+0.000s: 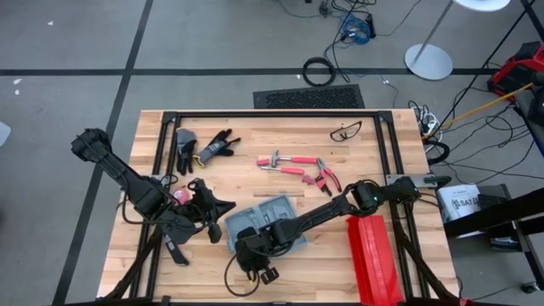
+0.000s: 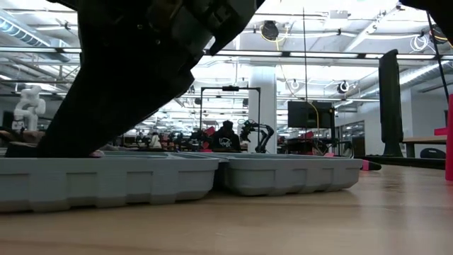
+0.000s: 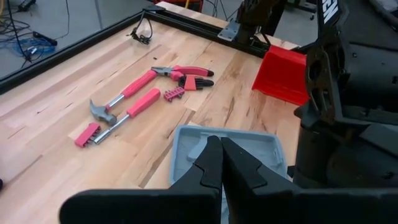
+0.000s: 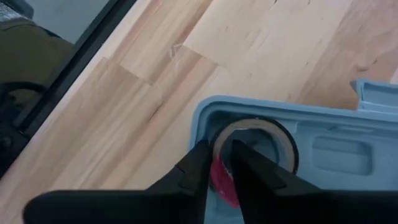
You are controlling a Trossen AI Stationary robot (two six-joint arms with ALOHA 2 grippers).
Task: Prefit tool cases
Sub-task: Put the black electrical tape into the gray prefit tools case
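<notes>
Bright, even overhead light; soft shadows

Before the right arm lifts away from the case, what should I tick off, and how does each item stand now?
1. Tool case open and flat on the table: ok.
2. Tape roll seated in its round slot in the case corner: ok, it sits inside the recess.
3. Right gripper released from the roll: not ok, the jaws straddle the roll's rim with only a narrow gap.
4. Left gripper out of the way, jaws shut: ok, it waits beside the case.
5. Hammer and pliers loaded: not ok, both lie on the table.
</notes>
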